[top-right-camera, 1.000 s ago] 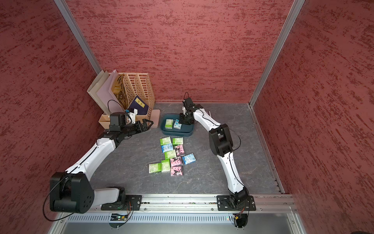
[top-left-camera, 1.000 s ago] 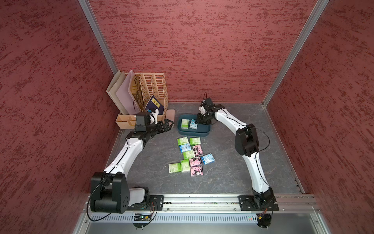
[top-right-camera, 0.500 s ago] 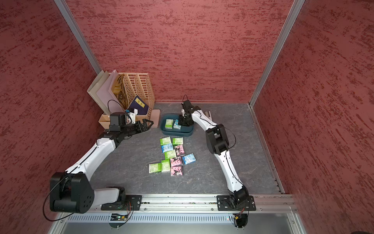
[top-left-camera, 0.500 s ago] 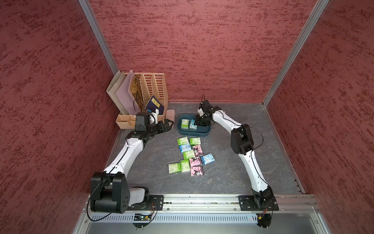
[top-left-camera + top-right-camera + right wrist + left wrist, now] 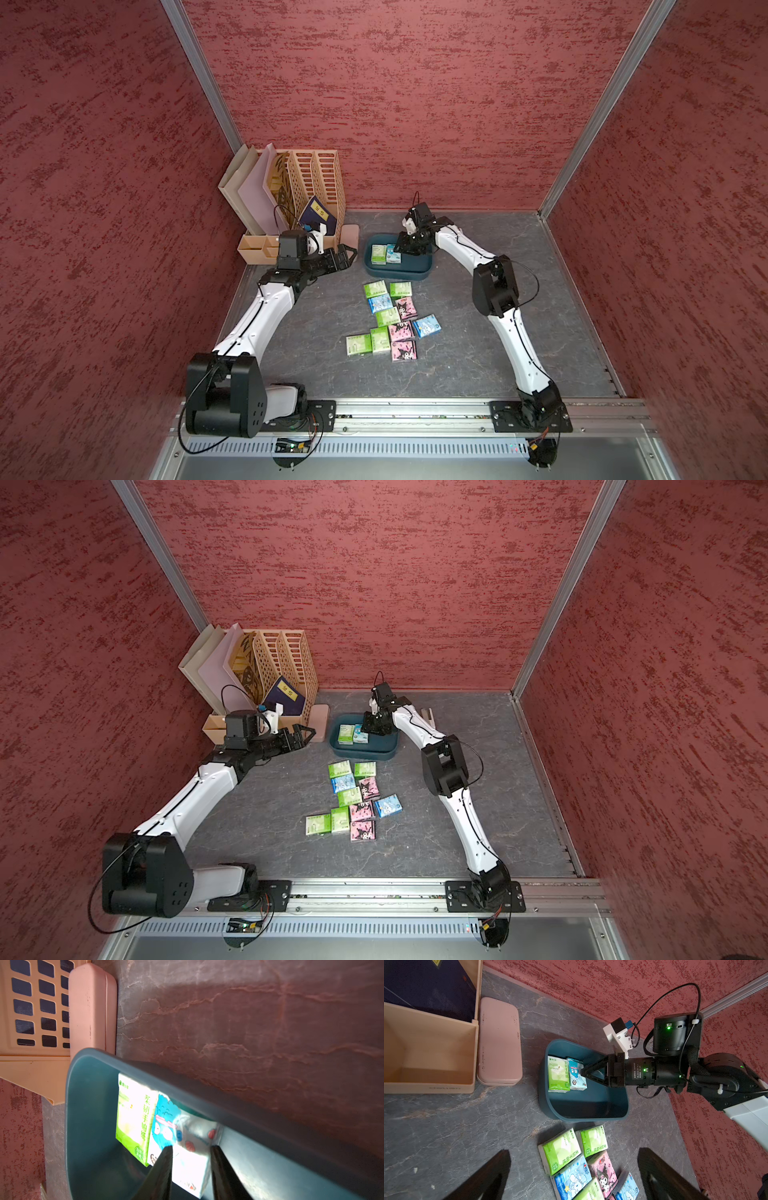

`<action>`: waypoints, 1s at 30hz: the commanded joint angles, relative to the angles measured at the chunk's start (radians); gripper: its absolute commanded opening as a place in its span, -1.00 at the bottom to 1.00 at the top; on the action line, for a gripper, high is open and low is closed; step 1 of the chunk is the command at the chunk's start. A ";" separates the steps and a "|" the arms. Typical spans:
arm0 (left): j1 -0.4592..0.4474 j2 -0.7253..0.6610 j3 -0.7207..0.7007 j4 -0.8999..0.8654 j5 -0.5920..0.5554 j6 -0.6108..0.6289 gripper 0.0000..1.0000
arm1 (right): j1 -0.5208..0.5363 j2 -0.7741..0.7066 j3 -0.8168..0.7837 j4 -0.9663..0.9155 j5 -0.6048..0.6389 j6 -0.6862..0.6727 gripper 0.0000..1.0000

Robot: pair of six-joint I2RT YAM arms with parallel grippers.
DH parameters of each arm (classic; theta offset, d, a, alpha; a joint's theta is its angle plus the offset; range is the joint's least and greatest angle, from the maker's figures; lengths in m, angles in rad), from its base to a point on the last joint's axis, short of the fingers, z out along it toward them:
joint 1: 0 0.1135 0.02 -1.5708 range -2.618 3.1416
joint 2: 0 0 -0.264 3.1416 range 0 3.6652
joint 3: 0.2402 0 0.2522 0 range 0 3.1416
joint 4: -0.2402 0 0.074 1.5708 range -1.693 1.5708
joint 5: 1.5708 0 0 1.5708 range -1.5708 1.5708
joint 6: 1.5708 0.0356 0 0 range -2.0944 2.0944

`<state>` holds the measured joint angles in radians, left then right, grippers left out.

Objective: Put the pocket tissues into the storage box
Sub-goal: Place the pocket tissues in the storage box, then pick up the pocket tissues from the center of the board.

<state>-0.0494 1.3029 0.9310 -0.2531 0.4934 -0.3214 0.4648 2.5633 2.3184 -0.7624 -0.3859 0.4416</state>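
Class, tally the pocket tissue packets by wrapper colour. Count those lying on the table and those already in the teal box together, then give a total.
Green packets: 6
Light blue packets: 3
Pink packets: 3
Total: 12

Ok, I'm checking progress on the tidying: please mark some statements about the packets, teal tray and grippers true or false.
1. The shallow dark teal plastic storage box holds two plastic-wrapped tissue packs: a green packet and a light blue packet. True.
2. The left gripper is shut. False: wide open, empty.
3. The right gripper is closed on the light blue packet. True.
4. The slim pink case lies inside the box. False: it lies on the grey table, outside it.
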 commanded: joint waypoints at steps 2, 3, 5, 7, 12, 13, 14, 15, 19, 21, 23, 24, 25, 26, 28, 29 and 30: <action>0.007 0.001 -0.013 0.009 0.014 0.000 0.99 | 0.008 0.027 0.029 0.032 -0.031 0.017 -0.31; 0.007 0.003 -0.013 0.008 0.017 -0.005 0.99 | 0.008 0.022 0.026 0.032 -0.031 0.017 -0.29; 0.005 0.004 -0.014 -0.007 0.020 -0.011 0.99 | 0.009 0.008 0.009 0.042 -0.031 0.015 -0.20; 0.005 0.006 -0.009 -0.029 0.025 -0.013 0.99 | 0.008 -0.028 -0.030 0.071 -0.025 0.012 -0.11; 0.001 0.020 0.009 -0.111 0.027 0.005 1.00 | 0.008 -0.188 -0.174 0.199 0.007 0.005 0.04; -0.005 0.029 0.019 -0.134 0.025 0.020 0.99 | 0.009 -0.217 -0.191 0.212 0.013 0.001 0.06; -0.015 0.038 0.034 -0.166 0.021 0.042 0.99 | 0.008 -0.250 -0.210 0.223 0.019 -0.004 0.07; -0.027 0.048 0.053 -0.197 0.019 0.069 0.99 | 0.008 -0.283 -0.227 0.232 0.024 -0.012 0.08; -0.086 0.073 0.124 -0.320 0.004 0.162 0.99 | -0.001 -0.410 -0.318 0.247 0.034 -0.034 0.11; -0.122 0.093 0.165 -0.402 -0.021 0.233 0.99 | -0.015 -0.483 -0.400 0.266 0.023 -0.037 0.13; -0.174 0.110 0.196 -0.479 -0.076 0.307 0.99 | -0.034 -0.559 -0.498 0.302 -0.002 -0.029 0.12; -0.198 0.122 0.211 -0.514 -0.107 0.338 0.99 | -0.047 -0.600 -0.551 0.320 -0.012 -0.026 0.12; -0.217 0.133 0.218 -0.538 -0.131 0.358 0.99 | -0.058 -0.630 -0.595 0.332 -0.019 -0.027 0.12; -0.230 0.145 0.225 -0.563 -0.156 0.374 0.99 | -0.070 -0.666 -0.642 0.340 -0.025 -0.024 0.12; -0.243 0.164 0.224 -0.589 -0.195 0.394 0.99 | -0.086 -0.726 -0.721 0.349 -0.042 -0.031 0.11; -0.248 0.173 0.219 -0.591 -0.215 0.399 0.99 | -0.092 -0.755 -0.761 0.352 -0.051 -0.038 0.10; -0.249 0.180 0.216 -0.586 -0.225 0.400 0.99 | -0.094 -0.779 -0.794 0.353 -0.058 -0.047 0.09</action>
<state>-0.2962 1.4567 1.1427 -0.7570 0.3565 0.0071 0.3862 1.8191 1.6070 -0.4316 -0.4114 0.4206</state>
